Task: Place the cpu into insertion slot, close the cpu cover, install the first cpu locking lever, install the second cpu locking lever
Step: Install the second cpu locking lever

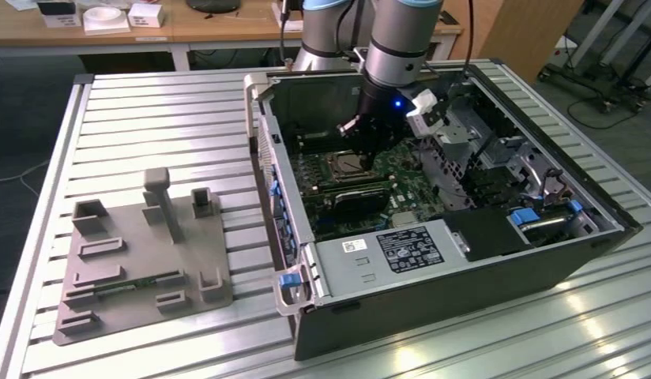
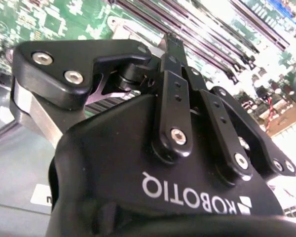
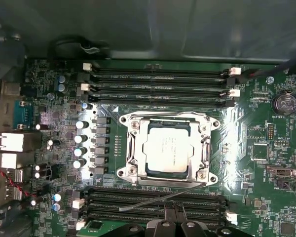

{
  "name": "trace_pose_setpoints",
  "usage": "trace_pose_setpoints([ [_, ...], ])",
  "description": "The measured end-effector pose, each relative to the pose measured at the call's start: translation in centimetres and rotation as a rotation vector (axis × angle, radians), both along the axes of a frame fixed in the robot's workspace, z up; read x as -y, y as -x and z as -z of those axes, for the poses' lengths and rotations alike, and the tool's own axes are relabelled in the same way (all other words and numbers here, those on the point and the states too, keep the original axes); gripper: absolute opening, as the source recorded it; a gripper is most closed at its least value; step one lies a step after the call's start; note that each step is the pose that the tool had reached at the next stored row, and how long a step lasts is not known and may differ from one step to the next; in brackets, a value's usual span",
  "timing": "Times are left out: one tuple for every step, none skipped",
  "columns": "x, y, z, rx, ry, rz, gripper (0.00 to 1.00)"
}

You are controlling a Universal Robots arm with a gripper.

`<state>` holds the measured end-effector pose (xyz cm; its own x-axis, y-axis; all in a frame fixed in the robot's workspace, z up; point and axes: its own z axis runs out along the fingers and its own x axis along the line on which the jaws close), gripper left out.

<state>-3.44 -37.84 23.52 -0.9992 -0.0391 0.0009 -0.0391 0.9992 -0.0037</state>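
The arm point(image 1: 394, 43) is built of silvery grey cylindrical segments with pale blue joint caps, and a small blue light is lit near the wrist. The gripper point(image 2: 173, 42) is moulded in black (white lettering across its body), its linked fingers point(image 2: 170, 113) pinned by silver screws.
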Motion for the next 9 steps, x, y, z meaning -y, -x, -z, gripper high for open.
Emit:
trace_pose_setpoints([
  [0.0,0.0,0.0,0.0,0.0001,0.0,0.1],
  [0.01,0.0,-0.01,-0.0001,0.0002,0.0,0.1],
  [0.15,0.01,0.0,-0.0001,0.0001,0.0,0.1],
  [0.29,0.01,0.0,-0.0001,0.0001,0.0,0.1],
  [0.29,0.01,0.0,-0.0001,0.0001,0.0,0.1],
  [0.29,0.01,0.0,-0.0001,0.0001,0.0,0.1],
  [0.3,0.01,-0.01,-0.0001,0.0002,0.0,0.1],
  [0.3,0.02,0.0,-0.0001,0.0001,0.0,0.1],
  [0.29,0.05,0.0,-0.0001,0.0001,0.0,0.1],
])
